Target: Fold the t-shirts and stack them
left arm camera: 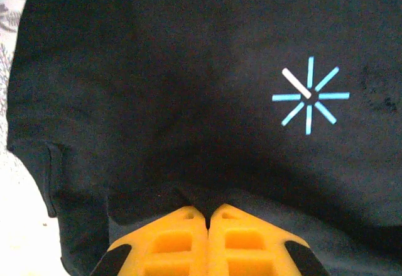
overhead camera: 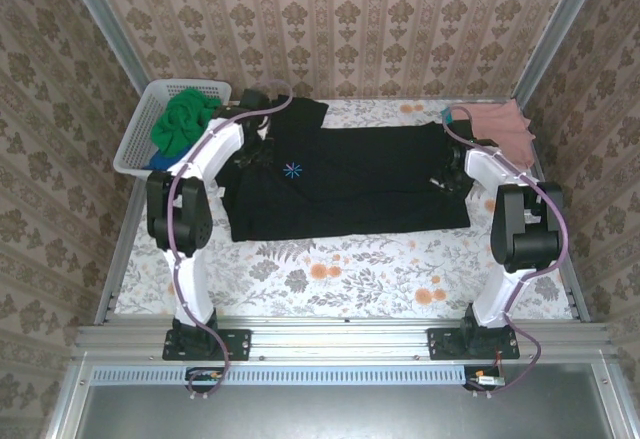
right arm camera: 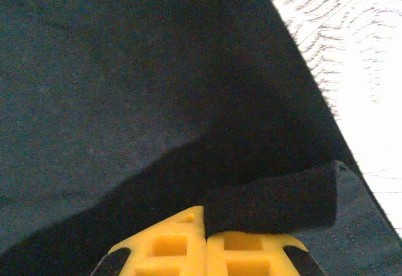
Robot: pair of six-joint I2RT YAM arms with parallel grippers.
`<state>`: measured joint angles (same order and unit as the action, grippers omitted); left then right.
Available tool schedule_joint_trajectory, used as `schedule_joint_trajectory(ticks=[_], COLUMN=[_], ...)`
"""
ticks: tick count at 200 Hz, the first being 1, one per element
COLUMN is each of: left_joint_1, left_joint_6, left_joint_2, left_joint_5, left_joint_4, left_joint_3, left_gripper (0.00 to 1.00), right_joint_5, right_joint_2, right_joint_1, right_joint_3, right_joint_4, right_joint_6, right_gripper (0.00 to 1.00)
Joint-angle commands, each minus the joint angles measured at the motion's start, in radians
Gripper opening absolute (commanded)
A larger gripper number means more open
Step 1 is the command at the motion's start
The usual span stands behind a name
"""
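Note:
The black t-shirt (overhead camera: pixel 350 179) lies spread across the middle of the table, its blue starburst print (overhead camera: pixel 293 169) facing up. My left gripper (overhead camera: pixel 262 144) is at the shirt's left part, and its yellow jaws (left arm camera: pixel 208 212) are shut on a pinch of black cloth. At the shirt's right edge, my right gripper (overhead camera: pixel 450 169) holds a fold of the same black t-shirt (right arm camera: pixel 270 204) between shut yellow jaws. The bright green t-shirt (overhead camera: pixel 185 122) fills the white basket, with a bit of blue t-shirt (overhead camera: pixel 160 162) beneath it. The salmon pink t-shirt (overhead camera: pixel 500 124) lies at the back right.
The white lattice basket (overhead camera: pixel 140 134) stands at the back left corner. A teal edge (overhead camera: pixel 447 114) peeks out beside the pink cloth. Floral tablecloth (overhead camera: pixel 340 279) lies bare in front of the black shirt. Patterned walls close in on three sides.

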<state>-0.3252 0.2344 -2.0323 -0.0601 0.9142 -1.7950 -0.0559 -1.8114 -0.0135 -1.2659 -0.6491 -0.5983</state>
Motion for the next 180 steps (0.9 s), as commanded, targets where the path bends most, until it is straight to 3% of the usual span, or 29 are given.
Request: schedule_joint_trajectory(ticks=[1,27,66,96,115,154,180], left_joint_1=[0.015,0.017,0.03,0.031,0.028,-0.006,-0.031], left_joint_6=[-0.034,-0.049,-0.059,-0.057,-0.033,0.059,0.133], left_joint_2=[-0.023,-0.012,-0.106,-0.097,0.014,0.388,0.59], left_joint_5=[-0.017,-0.008,-0.001,-0.008,-0.007,0.036,0.01], left_joint_4=[0.079,0.08,0.145,0.174,0.164,0.036,0.05], left_joint_3=[-0.076,-0.084,-0.148,-0.141,-0.057,0.314,0.512], left_gripper=[0.0,0.0,0.0,0.0,0.0,0.0,0.0], right_joint_5=[-0.039,-0.007,0.055,0.044,0.053,0.055,0.069], right_joint_2=[0.014,0.051,-0.066,-0.034,0.067,0.338,0.504], right_joint_1=[-0.013,-0.015,-0.028,-0.029,-0.028,-0.023,-0.02], right_joint_3=[-0.01,0.031,-0.036,-0.017,0.052,0.264,0.392], right_joint_4=[-0.053,-0.015,-0.02,-0.027,-0.03,-0.059,-0.095], right_joint_6=[0.017,0.025,0.042,0.042,0.044,0.027,0.007], right_gripper=[0.0,0.03,0.02,0.01,0.01,0.03,0.04])
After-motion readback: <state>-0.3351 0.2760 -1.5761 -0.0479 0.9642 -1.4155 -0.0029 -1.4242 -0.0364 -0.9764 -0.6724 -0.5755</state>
